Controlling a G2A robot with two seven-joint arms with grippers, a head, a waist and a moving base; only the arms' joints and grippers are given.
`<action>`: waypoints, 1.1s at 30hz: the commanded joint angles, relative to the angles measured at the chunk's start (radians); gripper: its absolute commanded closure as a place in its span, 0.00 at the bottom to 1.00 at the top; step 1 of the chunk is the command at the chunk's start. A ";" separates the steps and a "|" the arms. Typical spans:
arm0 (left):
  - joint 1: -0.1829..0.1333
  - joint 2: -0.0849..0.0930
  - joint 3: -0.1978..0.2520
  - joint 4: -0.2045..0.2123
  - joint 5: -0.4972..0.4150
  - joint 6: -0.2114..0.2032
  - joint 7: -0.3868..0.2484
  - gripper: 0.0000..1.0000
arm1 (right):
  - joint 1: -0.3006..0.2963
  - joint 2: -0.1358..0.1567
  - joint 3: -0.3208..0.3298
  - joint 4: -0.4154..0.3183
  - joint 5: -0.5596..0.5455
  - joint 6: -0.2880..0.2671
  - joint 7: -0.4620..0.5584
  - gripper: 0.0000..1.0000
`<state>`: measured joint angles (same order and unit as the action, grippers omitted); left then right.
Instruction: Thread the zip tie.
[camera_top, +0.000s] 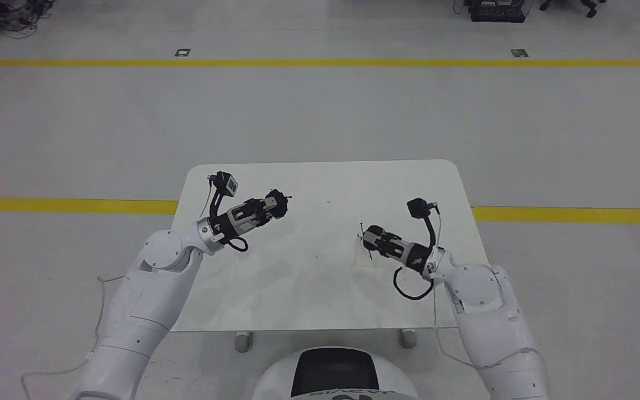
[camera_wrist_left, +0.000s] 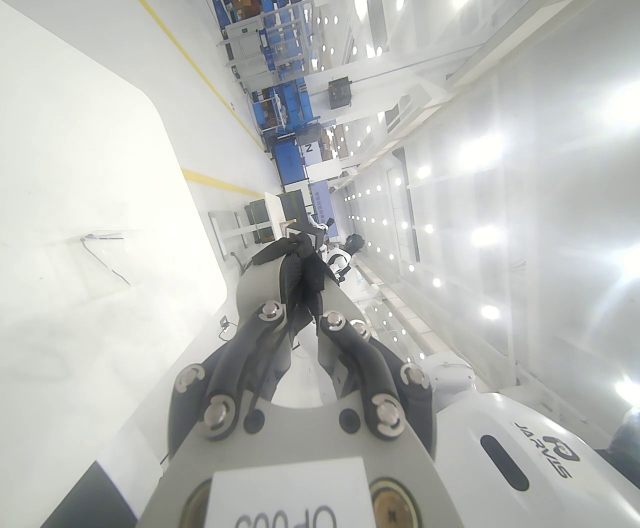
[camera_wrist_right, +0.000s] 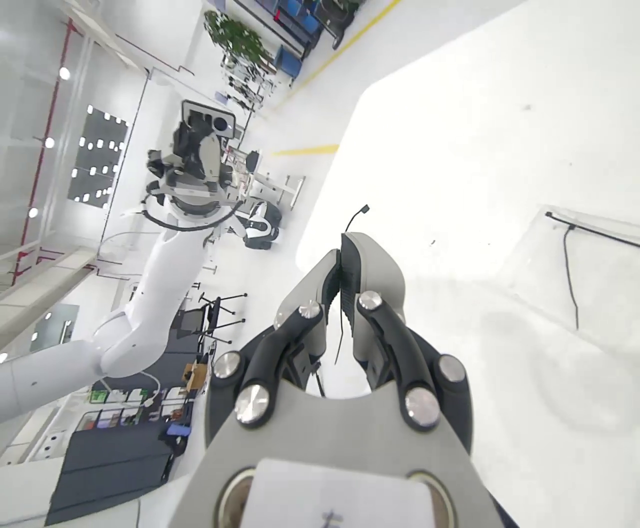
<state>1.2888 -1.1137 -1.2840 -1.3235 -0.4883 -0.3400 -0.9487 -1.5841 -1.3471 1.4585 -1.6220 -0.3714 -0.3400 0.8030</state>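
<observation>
A: Nearest the robot, what does the right gripper (camera_wrist_right: 341, 260) have?

B: Its grey fingers with ribbed black pads are pressed together on a thin black plastic zip tie (camera_wrist_right: 356, 216). The tie's small square head sticks out past the fingertips. Its tail runs back between the fingers toward the wrist.

A: Where is that over the table?

B: Over the right half of the white, round-cornered table (camera_top: 320, 290), with the gripper's tips turned toward the middle.

A: Anything lying beyond it?

B: A flat clear plastic tray (camera_wrist_right: 600, 280) lies on the tabletop with loose thin black strips (camera_wrist_right: 565, 260) in it. They are well apart from the held tie.

A: And the left gripper (camera_top: 283, 202)?

B: It is farther out, over the left half of the table, and it also points toward the middle. The two grippers are well apart. Its fingers are drawn in until the black pads meet at the tips. The pads are so dark and bunched that I cannot tell whether anything thin sits between them.

A: What is past the table?

B: Pale grey floor, with a yellow line (camera_top: 300, 63) running across it well beyond the table's far edge
</observation>
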 joint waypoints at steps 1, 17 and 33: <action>0.000 0.000 0.000 0.000 0.000 0.000 0.000 1.00 | -0.015 0.024 -0.021 -0.017 0.002 0.000 -0.075 1.00; 0.000 0.000 0.000 0.000 0.000 0.000 0.000 1.00 | -0.022 0.118 -0.131 -0.014 0.002 0.000 -0.288 1.00; 0.000 0.000 0.000 0.000 0.000 0.000 0.000 1.00 | -0.054 0.150 -0.117 -0.109 0.000 0.000 -0.419 1.00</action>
<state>1.2888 -1.1137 -1.2840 -1.3235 -0.4883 -0.3400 -0.9487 -1.6303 -1.2049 1.3432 -1.7134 -0.3747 -0.3400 0.4078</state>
